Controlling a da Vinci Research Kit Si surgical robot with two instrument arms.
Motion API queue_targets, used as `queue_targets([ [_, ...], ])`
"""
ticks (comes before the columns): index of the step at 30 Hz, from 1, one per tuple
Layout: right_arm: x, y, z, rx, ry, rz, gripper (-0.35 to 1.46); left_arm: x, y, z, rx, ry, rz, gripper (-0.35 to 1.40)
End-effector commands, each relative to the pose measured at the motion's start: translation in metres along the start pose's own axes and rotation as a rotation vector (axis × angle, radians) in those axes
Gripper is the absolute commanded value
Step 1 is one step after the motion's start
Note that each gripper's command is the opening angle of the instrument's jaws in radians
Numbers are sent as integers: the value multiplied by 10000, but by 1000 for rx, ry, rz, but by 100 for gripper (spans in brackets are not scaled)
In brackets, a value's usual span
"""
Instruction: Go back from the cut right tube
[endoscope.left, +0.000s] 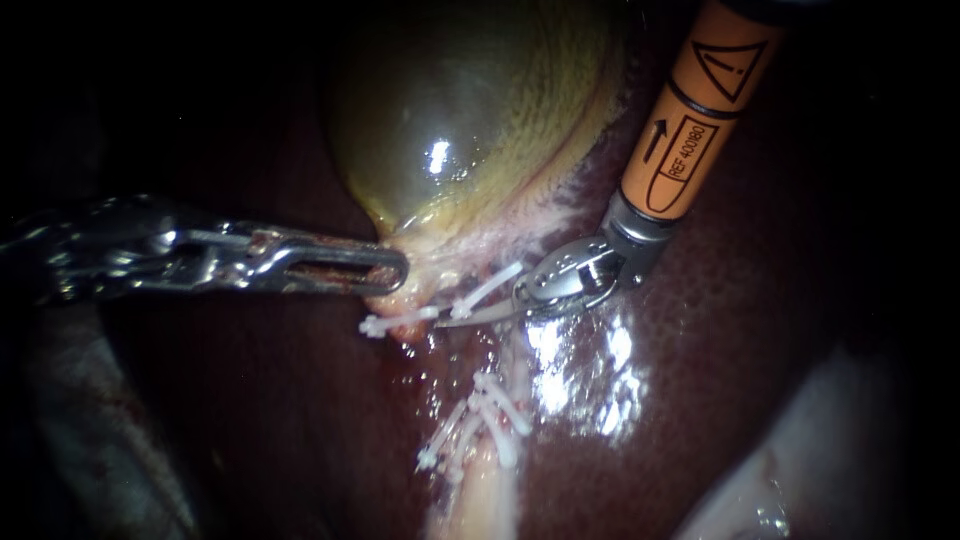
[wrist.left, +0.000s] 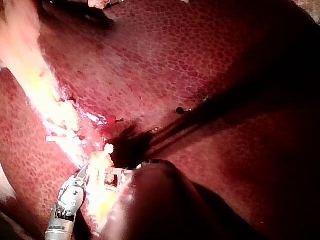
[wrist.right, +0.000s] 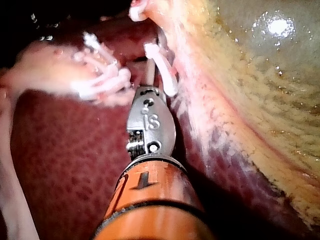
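Clips half hide right instrument, jaws together; left instrument clamps gallbladder.

Below gallbladder, clips — on pale tube

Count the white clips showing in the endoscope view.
6 clips: two just below the gallbladder, four bunched on the tube farther down. Overlap in that bunch may hide another.

We are at a surgical bench: dark liver fills our endoscope view, a gallbladder sits at twelve o'clock, white clips cross a pale tube near six, and the left instrument and right instrument reach in from nine and one.
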Motion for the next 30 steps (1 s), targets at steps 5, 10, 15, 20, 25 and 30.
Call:
queue_targets([
  [5, 0, 0, 0, 0, 0, 0, -35, 0, 0, 0, 0, 0, 0, -35],
  [10, 0, 0, 0, 0, 0, 0, -35, 0, 0, 0, 0, 0, 0, -35],
  [15, 0, -1, 0, 0, 0, 0, -35, 0, 0, 0, 0, 0, 0, -35],
  [20, -1, -3, 1, 1, 0, -2, -35, 0, 0, 0, 0, 0, 0, -35],
  [25, -2, -7, 3, 2, 1, -4, -35, 0, 0, 0, 0, 0, 0, -35],
  [30, 0, -9, 5, 1, 1, -16, 4, 0, 0, 0, 0, 0, 0, -35],
])
